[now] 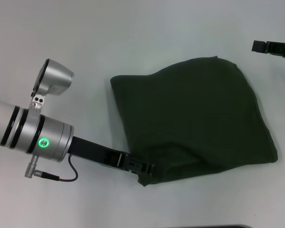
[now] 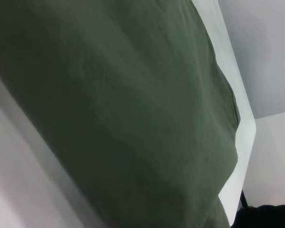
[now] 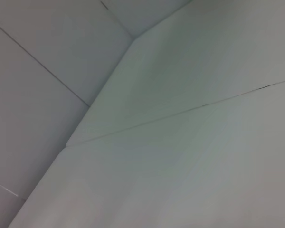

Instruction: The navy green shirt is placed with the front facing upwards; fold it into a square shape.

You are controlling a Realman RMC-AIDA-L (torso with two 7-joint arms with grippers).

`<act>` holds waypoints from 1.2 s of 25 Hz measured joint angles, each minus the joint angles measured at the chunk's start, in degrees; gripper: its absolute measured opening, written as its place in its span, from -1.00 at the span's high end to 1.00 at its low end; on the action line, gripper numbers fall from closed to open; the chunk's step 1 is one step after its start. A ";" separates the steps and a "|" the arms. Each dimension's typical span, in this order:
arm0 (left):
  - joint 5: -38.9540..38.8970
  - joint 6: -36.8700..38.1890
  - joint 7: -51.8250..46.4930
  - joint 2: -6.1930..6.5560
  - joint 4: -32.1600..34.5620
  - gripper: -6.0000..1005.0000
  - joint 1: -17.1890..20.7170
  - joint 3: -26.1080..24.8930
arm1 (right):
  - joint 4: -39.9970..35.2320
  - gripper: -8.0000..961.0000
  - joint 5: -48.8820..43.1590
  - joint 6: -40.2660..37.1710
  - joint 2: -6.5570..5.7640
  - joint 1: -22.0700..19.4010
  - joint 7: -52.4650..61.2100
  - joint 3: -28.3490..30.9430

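The navy green shirt [image 1: 199, 114] lies folded in a lump on the white desk [image 1: 133, 33], plain side up. The left tool [image 1: 143, 168] sits open at its near corner. The right tool [image 1: 274, 47] sits far off at the edge, can't tell if it's spread

The navy green shirt [image 1: 194, 114] lies bunched across the middle of the tabletop [image 1: 133, 33], the one bulky obstacle. From it, bare surface runs toward 12, 9 and 6 o'clock. The left arm slants in from 8 o'clock, its left pincer [image 1: 145, 170] at the shirt's near corner, blocking that approach. The right pincer [image 1: 273, 47] sits at 2 o'clock, apart from the cloth.
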 joint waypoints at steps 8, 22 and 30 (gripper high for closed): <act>0.00 -1.16 -0.55 0.06 0.43 -0.60 -0.11 0.01 | 0.00 0.35 0.00 0.13 0.00 0.05 0.04 0.09; 0.12 -2.84 -0.59 0.01 0.52 -0.10 -1.08 2.87 | 0.00 0.35 0.00 0.29 0.00 0.33 0.03 0.35; 0.17 -3.44 -0.70 0.14 0.62 0.22 -1.30 2.92 | 0.00 0.35 0.00 0.38 -0.06 0.32 0.04 0.38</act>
